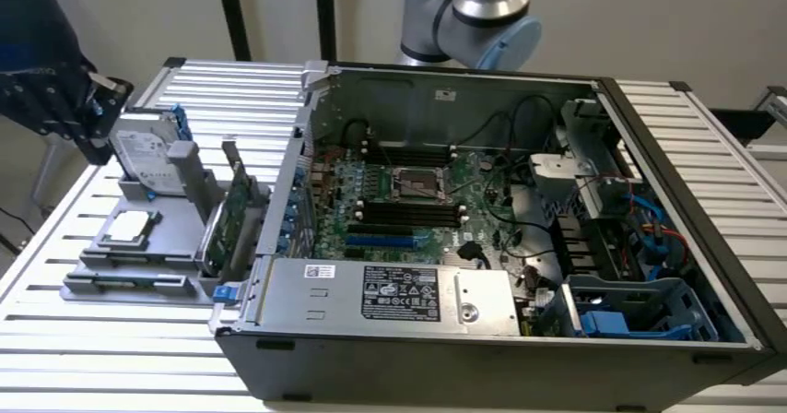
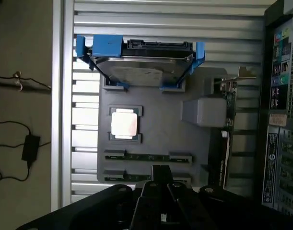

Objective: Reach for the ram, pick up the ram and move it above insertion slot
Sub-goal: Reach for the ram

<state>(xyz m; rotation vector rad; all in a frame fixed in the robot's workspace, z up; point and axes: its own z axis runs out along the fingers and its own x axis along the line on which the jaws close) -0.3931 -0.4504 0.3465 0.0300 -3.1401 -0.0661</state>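
- Below the jaws, on the grey holder tray (image 2: 156,120) that rests on the slatted desk (image 1: 74,358) beside the open computer case (image 1: 492,339), the ram (image 2: 132,157) stands on edge in a long slot. Just its thin top edge faces the wrist camera.
- A second stick (image 2: 120,179) lies parallel in the next slot, closer to the tray's rim. Which of the two is wanted I cannot tell.
- The jaws are pressed together with nothing between them.
- The ram's long axis runs crosswise to the line along which the jaws point, and parallel to the broad face of the hard drive (image 2: 141,67). The processor (image 2: 123,123) lies between the drive and the ram.
- In the exterior view, what I take to be the arm's dark wrist end (image 1: 43,86) hangs high at the exterior view's left. I judge the jaws to be well above the tray and apart from both sticks.
- In the wrist view the dark tips cross in front of the second stick's middle and hide it.
- Seen edge-on, neither stick shows its chips. In the exterior view they are too thin to tell from their slots.
- The expansion card (image 2: 223,129) stands on edge along the tray's case side, clear of the ram slots.
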